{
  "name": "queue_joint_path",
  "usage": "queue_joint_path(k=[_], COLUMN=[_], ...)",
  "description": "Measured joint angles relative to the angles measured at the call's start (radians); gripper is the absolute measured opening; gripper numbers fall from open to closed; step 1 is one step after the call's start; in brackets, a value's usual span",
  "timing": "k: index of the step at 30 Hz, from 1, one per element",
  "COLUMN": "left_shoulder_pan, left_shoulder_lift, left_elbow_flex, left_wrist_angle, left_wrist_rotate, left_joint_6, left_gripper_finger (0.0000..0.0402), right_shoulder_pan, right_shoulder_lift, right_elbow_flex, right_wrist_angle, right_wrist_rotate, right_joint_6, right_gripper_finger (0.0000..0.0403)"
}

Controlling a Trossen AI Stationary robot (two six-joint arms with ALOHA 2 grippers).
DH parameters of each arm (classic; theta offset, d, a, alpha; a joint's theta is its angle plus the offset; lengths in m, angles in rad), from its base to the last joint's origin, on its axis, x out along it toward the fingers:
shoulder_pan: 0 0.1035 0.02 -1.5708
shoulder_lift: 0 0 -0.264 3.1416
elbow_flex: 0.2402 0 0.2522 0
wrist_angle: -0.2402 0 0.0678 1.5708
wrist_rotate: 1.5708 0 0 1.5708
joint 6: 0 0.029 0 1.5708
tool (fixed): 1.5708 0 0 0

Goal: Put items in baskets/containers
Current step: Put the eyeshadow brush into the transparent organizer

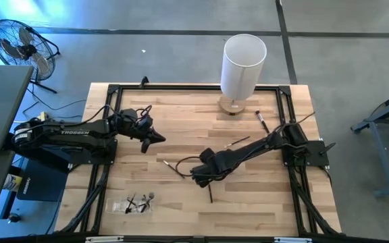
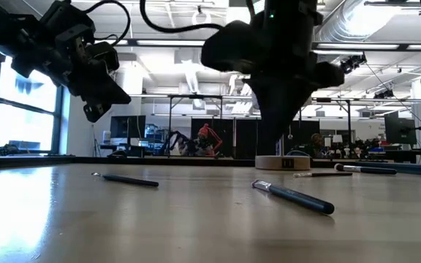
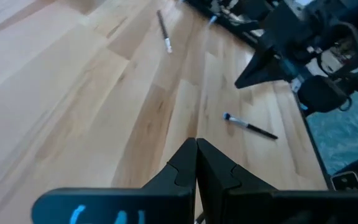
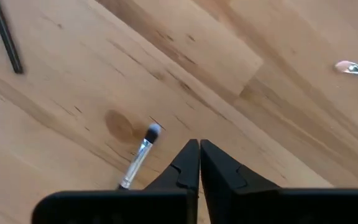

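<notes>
tray point(image 1: 135, 204): table point(image 1: 181, 115) front-left, brushes inside | loose brush point(image 1: 261, 121): back-right | cylinder point(image 1: 242, 67): back edge

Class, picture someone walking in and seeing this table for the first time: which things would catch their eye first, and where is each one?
Probably the tall white cylinder standing at the table's far edge, then the two dark arms reaching inward. The right gripper sits low over the table's middle among scattered brushes, fingers together, while the left gripper hangs shut above the left half. A small clear tray holding a few brushes lies near the front-left edge.
</notes>
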Motion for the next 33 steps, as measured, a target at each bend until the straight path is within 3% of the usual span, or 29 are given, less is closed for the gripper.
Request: queue_joint_path(k=[5, 10, 14, 26, 33], left_shoulder_pan=[0.000, 0.000, 0.000, 0.000, 0.000], left_shoulder_lift=[0.000, 0.000, 0.000, 0.001, 0.001], left_elbow_flex=[0.000, 0.000, 0.000, 0.000, 0.000], left_wrist_angle=[-0.001, -0.003, -0.003, -0.061, -0.069], left_wrist_rotate=[-0.034, -0.034, -0.035, -0.034, -0.032], left_joint_6=[-0.027, -0.033, -0.033, -0.023, -0.017], left_gripper_finger=[0.0001, 0.0001, 0.0001, 0.0001, 0.0001], right_shoulder_pan=[-0.013, -0.011, -0.012, -0.025, -0.023], right_shoulder_lift=[-0.001, -0.001, -0.001, 0.026, 0.088], right_elbow_flex=[-0.056, -0.076, -0.076, -0.075, -0.072], right_wrist_angle=[0.112, 0.141, 0.154, 0.228, 0.244], right_wrist_rotate=[-0.046, -0.090, -0.087, -0.099, -0.161], right_joint_6=[-0.052, -0.060, -0.076, 0.003, 0.050], right_gripper_finger=[0.0052, 0.0113, 0.0138, 0.0129, 0.0129])
